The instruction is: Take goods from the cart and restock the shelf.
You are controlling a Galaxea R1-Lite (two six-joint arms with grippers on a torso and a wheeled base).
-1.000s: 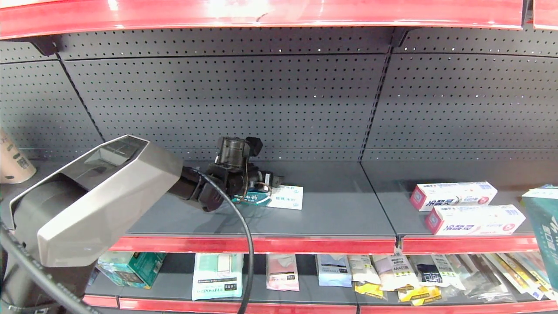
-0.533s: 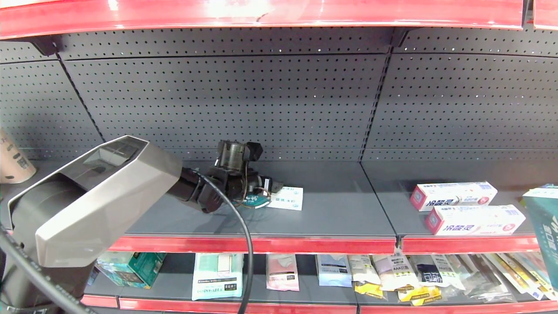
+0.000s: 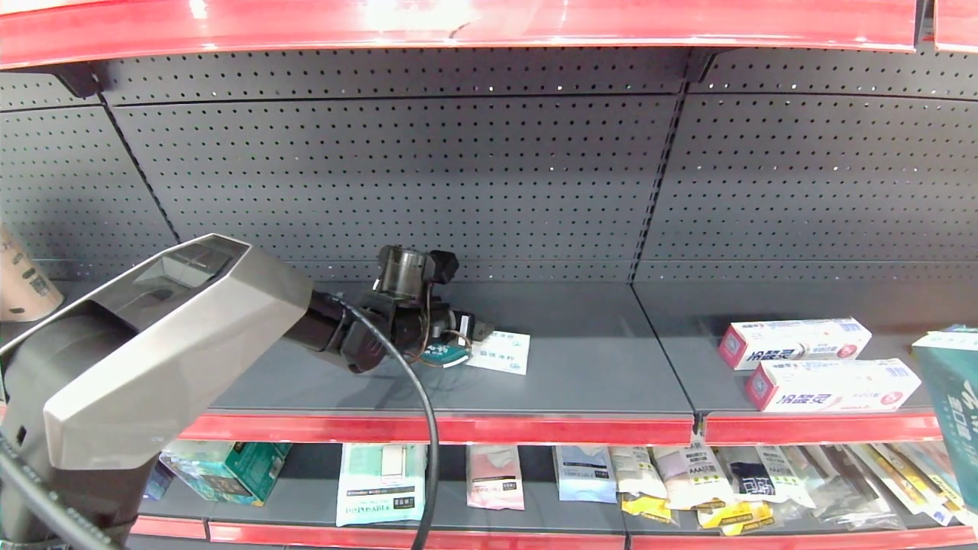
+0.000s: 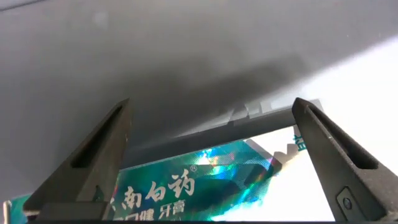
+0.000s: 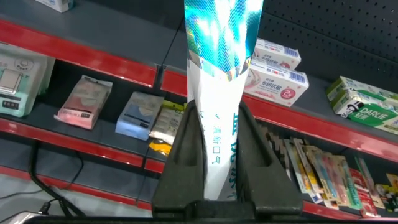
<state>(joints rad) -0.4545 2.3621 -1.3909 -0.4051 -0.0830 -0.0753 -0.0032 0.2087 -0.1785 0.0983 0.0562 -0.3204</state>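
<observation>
While on the shelf (image 3: 596, 374), three toothpaste boxes (image 3: 503, 352) (image 3: 795, 341) (image 3: 833, 385).

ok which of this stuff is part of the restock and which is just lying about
Job in hand: left gripper open around the teal toothpaste box on the shelf; right gripper gripping another toothpaste box.
Lying about: two red-ended toothpaste boxes, flat packs and a green box on the lower shelf.

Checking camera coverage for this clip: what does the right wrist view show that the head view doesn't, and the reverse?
Right wrist view: the right gripper shut on a teal-and-white box, plus green boxes farther along. Head view: the left gripper at a flat box on the middle shelf, and a brown cup. Both: two red-and-white boxes, packets below, and the teal-and-white box.
</observation>
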